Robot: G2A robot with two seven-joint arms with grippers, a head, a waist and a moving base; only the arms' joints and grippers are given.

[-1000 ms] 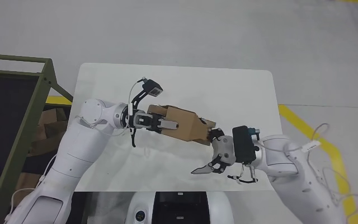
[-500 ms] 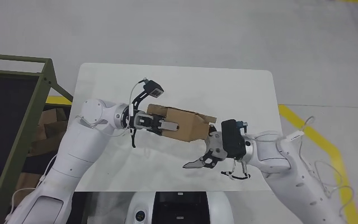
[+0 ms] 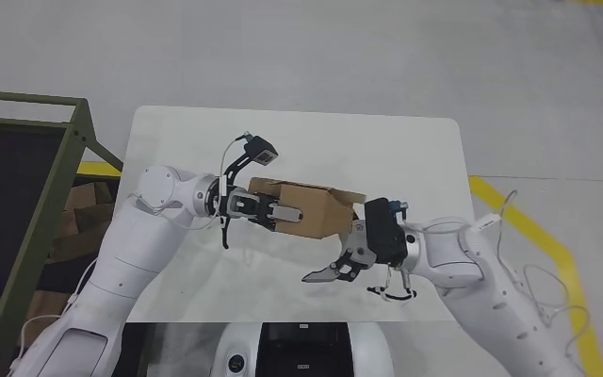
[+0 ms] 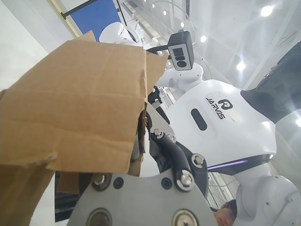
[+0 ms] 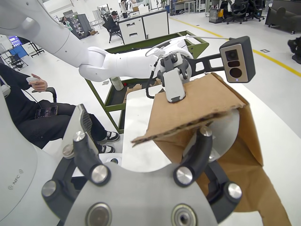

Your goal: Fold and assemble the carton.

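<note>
A brown carton (image 3: 311,209) hangs above the middle of the white table (image 3: 405,151), lying lengthwise between both arms. My left gripper (image 3: 275,211) is shut on the wall at its left end; in the right wrist view one of its fingers (image 5: 173,88) presses on top of the carton (image 5: 207,95). The left wrist view shows the carton (image 4: 70,104) held in the left gripper (image 4: 144,128). My right gripper (image 3: 335,253) is open at the carton's open right end. One of its fingers (image 5: 202,142) is inside the opening and the other finger (image 5: 81,118) stays outside, nearer the front edge.
A green-framed cart (image 3: 57,155) stands left of the table with flat cardboard (image 3: 83,200) in it. Bare tabletop lies behind the carton and to the right. The table's front edge (image 3: 283,319) runs just below the right gripper.
My right gripper has moved left toward the carton, and one finger has slid into its open end. The flaps at the carton's right end have shifted slightly. The left arm has stayed put.
</note>
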